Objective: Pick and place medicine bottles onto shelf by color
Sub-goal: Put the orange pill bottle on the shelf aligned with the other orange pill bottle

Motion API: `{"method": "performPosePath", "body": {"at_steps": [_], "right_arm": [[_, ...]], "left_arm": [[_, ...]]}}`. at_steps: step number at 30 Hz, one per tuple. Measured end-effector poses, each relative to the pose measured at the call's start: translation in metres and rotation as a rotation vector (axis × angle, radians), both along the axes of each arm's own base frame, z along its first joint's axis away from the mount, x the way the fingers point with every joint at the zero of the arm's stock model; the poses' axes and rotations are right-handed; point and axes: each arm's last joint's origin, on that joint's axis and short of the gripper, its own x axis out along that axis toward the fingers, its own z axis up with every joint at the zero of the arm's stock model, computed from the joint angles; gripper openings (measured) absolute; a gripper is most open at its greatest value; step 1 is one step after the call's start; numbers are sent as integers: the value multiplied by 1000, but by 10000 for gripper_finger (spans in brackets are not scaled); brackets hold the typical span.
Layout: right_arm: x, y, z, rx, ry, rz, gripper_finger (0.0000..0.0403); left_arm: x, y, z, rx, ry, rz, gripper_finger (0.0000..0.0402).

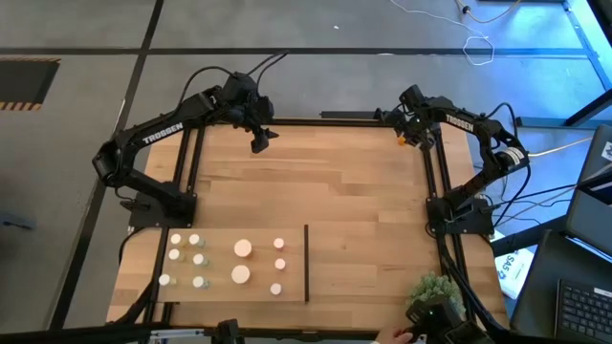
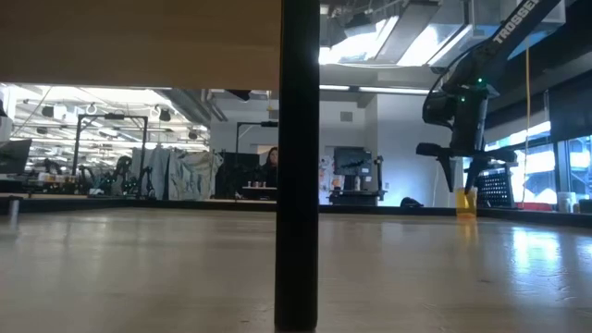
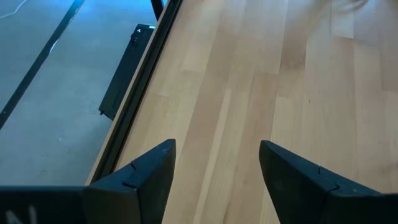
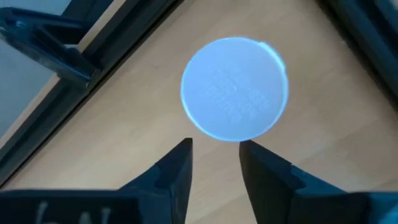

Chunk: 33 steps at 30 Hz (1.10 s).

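Note:
An orange medicine bottle (image 1: 405, 139) with a white cap (image 4: 234, 88) stands upright on the table near its far right corner; it also shows as the orange bottle (image 2: 465, 202) in the low view. My right gripper (image 1: 413, 134) hovers just above it, fingers pointing down with a narrow gap, touching nothing. My left gripper (image 1: 260, 141) hangs open over bare table near the far edge. The pale shelf (image 1: 215, 291) lies at the near left and carries several white-capped bottles (image 1: 240, 274), all to the left of its dark divider (image 1: 306, 263).
A spiky green plant (image 1: 435, 287) sits at the near right corner. The divider (image 2: 298, 166) blocks the middle of the low view. Bare planked tabletop (image 1: 363, 210) stretches between the shelf and both grippers. Dark frame rails (image 1: 435, 182) run along the table's right side.

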Motion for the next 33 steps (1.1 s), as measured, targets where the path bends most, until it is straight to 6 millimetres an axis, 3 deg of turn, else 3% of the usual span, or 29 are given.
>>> {"method": "performPosePath", "body": {"at_steps": [4,16,33], "right_arm": [[0,0,0,4,-6,2,161],[-4,1,0,-25,106,-101,306],[-3,-7,-7,-81,140,-221,318]], "left_arm": [[0,0,0,0,0,0,225],[0,0,0,0,0,0,225],[0,0,0,0,0,0,225]]}}
